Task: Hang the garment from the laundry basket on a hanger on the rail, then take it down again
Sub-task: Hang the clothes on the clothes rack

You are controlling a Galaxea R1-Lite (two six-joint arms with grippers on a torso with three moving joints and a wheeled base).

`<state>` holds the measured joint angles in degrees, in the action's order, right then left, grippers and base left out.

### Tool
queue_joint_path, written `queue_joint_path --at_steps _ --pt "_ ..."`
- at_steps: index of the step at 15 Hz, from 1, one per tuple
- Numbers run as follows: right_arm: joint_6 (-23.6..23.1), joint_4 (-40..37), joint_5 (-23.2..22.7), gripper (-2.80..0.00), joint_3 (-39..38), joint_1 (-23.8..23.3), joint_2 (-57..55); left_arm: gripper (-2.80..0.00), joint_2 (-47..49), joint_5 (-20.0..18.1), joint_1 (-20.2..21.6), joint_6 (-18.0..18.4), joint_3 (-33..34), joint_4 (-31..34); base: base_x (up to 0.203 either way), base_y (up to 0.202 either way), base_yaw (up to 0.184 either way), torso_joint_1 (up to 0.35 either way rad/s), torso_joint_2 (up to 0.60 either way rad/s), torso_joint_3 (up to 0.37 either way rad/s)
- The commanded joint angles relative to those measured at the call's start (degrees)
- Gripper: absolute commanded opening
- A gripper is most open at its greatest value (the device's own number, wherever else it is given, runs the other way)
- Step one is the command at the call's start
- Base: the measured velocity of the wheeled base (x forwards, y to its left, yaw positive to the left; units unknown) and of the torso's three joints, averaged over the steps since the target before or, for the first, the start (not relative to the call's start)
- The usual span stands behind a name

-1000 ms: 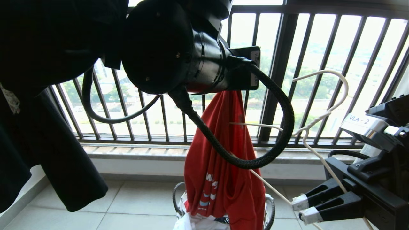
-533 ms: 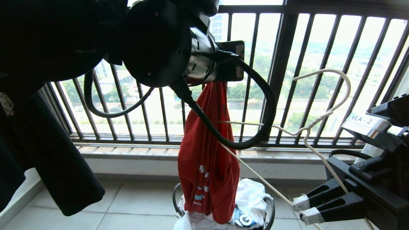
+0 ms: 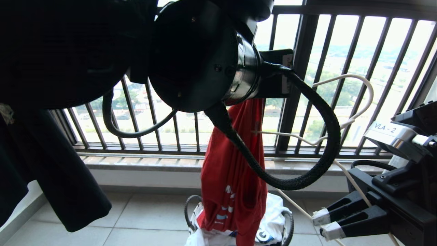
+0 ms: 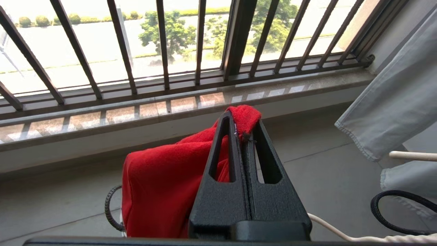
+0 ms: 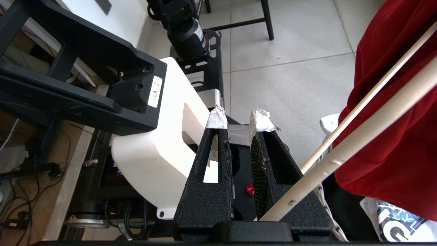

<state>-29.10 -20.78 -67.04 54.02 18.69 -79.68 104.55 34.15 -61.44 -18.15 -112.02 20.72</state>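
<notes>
The red garment (image 3: 235, 184) hangs in a long bunch above the laundry basket (image 3: 289, 222), its lower end reaching the rim. My left gripper (image 4: 243, 119) is shut on a top fold of the garment (image 4: 160, 184); in the head view my own wrist hides it. To the right, my right gripper (image 3: 322, 223) is shut on the lower wire of the white hanger (image 3: 362, 89). The hanger's hook stands up against the window bars. Its far arm reaches in front of the garment. The wire (image 5: 368, 126) runs down into the base of the right gripper (image 5: 238, 119). The rail is out of view.
A black garment (image 3: 68, 177) hangs at the left. The dark barred window railing (image 3: 300, 85) and its sill close off the front. A white printed shirt (image 3: 273, 212) lies in the basket. Grey cloth (image 4: 392, 102) hangs to the right. My white base (image 5: 153, 153) is below the right gripper.
My left arm swung left with the garment, then back right, ending a little further right than a second ago. The right gripper and hanger have kept still.
</notes>
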Motion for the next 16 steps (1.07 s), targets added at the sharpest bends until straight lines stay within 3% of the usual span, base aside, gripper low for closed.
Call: queue_joint_path --at_steps 1,12,16 --pt "-0.17 -0.13 -0.38 -2.80 0.12 -0.01 -0.13 -2.80 0.32 0.13 -1.53 -0.81 -0.04 0.02 0.000 0.000 0.000 0.000 0.00 0.000" --pt "-0.08 1.54 -0.38 -2.80 0.48 -2.69 -0.39 -2.80 -0.40 -0.13 -8.43 -5.39 -0.04 -0.34 0.000 0.000 0.000 0.000 0.00 0.000" --pt "-0.08 1.62 -0.38 -2.80 0.48 -2.71 -0.80 -2.80 0.74 -7.60 -8.43 -5.84 -0.04 -0.60 0.000 0.000 0.000 0.000 0.00 0.000"
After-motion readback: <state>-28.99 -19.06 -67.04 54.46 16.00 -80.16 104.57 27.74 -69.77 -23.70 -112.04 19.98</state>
